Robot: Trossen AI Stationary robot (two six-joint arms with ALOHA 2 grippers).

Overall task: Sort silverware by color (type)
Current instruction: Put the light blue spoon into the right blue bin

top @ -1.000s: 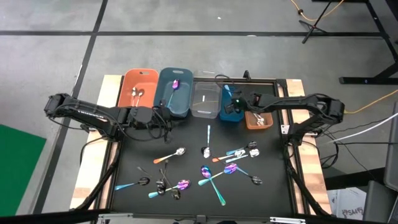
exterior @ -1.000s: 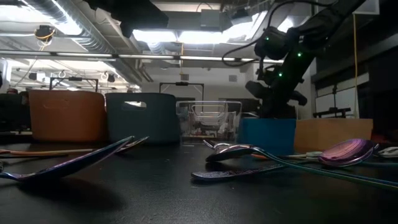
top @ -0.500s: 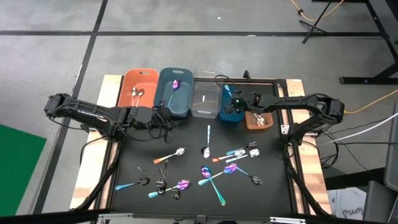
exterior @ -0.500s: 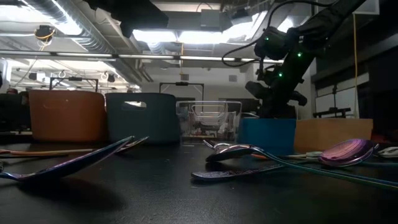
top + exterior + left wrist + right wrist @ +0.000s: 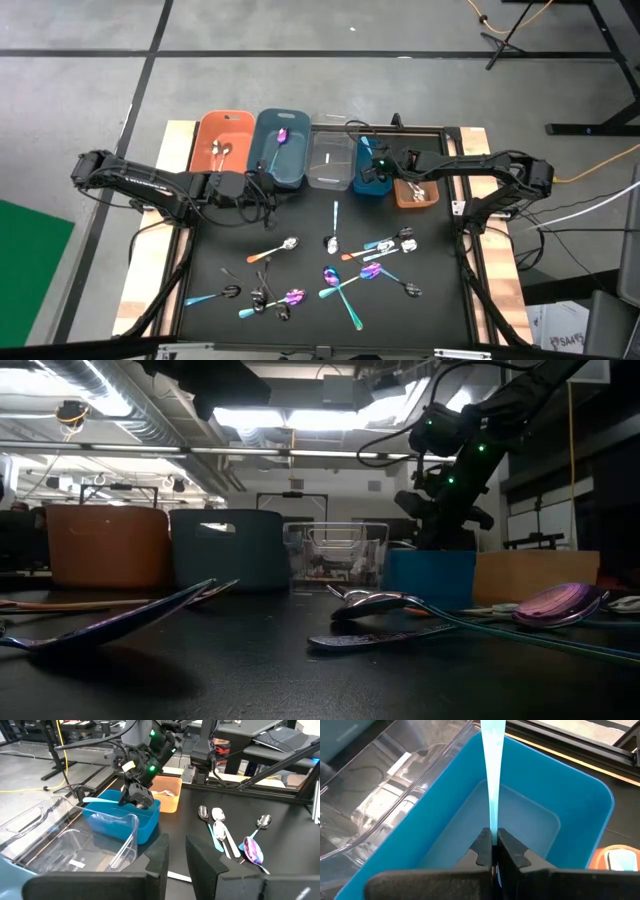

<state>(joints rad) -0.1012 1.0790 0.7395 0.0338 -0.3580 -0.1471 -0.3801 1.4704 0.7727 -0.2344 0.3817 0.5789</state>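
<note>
My right gripper [image 5: 493,845] hovers over the blue bin [image 5: 570,795], shut on a spoon with a light blue handle [image 5: 493,780]. The left wrist view shows it [image 5: 137,797] above that bin [image 5: 125,820], the handle [image 5: 100,800] sticking out level. My left gripper [image 5: 177,855] waits open and empty near the grey-blue bin [image 5: 280,150]. Several spoons [image 5: 350,272] lie flat on the black mat. A purple spoon [image 5: 281,135] lies in the grey-blue bin. My right gripper pinches the light blue handle [image 5: 493,832] between its two fingers. The fingers slant down from the table's right side and cross the handle, which runs on past their tips. The spoon is held at the rim of the blue bin; its bowl end is hidden behind the fingers.
Five bins stand in a row at the far edge: orange [image 5: 225,138], grey-blue, clear [image 5: 330,160], blue [image 5: 366,150], brown [image 5: 415,192]. The orange and brown bins hold utensils. More spoons [image 5: 262,298] lie near the mat's front left.
</note>
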